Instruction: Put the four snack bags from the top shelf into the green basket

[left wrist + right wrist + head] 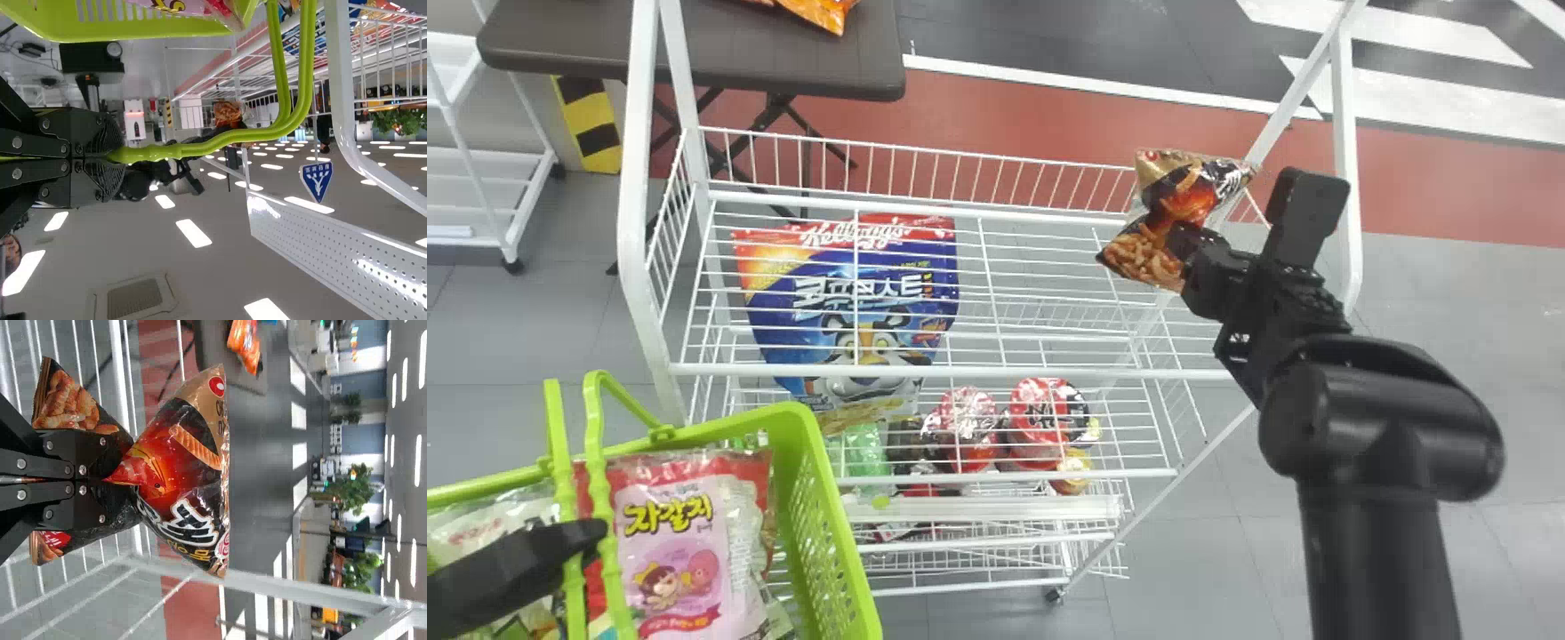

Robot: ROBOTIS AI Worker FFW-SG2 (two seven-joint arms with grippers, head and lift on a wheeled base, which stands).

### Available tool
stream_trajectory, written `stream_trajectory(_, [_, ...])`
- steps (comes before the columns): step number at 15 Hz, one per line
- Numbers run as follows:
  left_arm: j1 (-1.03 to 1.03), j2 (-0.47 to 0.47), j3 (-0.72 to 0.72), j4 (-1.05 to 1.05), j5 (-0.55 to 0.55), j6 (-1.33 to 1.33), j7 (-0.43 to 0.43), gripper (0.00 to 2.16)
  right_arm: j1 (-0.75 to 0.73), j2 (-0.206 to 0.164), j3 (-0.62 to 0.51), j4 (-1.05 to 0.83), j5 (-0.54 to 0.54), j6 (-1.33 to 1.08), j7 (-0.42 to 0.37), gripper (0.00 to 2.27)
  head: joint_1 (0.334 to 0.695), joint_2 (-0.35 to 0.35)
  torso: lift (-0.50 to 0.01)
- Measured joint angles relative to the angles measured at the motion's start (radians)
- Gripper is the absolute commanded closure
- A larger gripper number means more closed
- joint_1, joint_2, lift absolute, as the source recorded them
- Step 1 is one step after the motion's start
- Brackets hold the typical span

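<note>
White wire shelf (925, 370); grey floor (1183, 569)

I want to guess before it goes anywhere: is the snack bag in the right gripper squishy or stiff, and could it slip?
The snack bag is probably squishy, since its middle bunches up where the right gripper pinches it. It looks puffy, so I'd guess it's light. Its shiny wrapper might be slippery, but those pinched folds should help.
</note>
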Motion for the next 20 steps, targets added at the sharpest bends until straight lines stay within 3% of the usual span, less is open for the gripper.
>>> stream_trajectory(4, [-0.002,-0.002,0.0,0.0,0.0,0.0,0.0,2.14,0.2,0.004,0.069,-0.334,-0.161,0.133,0.026,2.25,0.695,-0.11,0.0])
stream_trajectory(9, [-0.002,-0.005,-0.001,-0.001,0.0,0.0,0.0,2.14,0.333,0.004,0.139,-0.533,-0.381,0.327,0.087,2.25,0.695,0.077,0.0])
stream_trajectory(14, [-0.002,-0.005,-0.002,-0.001,0.0,0.0,0.0,2.14,0.348,0.006,0.186,-0.563,-0.606,0.51,0.111,2.25,0.695,0.25,0.0])
stream_trajectory(20, [-0.002,-0.004,-0.004,-0.005,0.001,0.0,0.0,2.14,0.296,0.013,0.283,-0.424,-0.649,0.635,0.107,2.25,0.695,0.35,0.0])
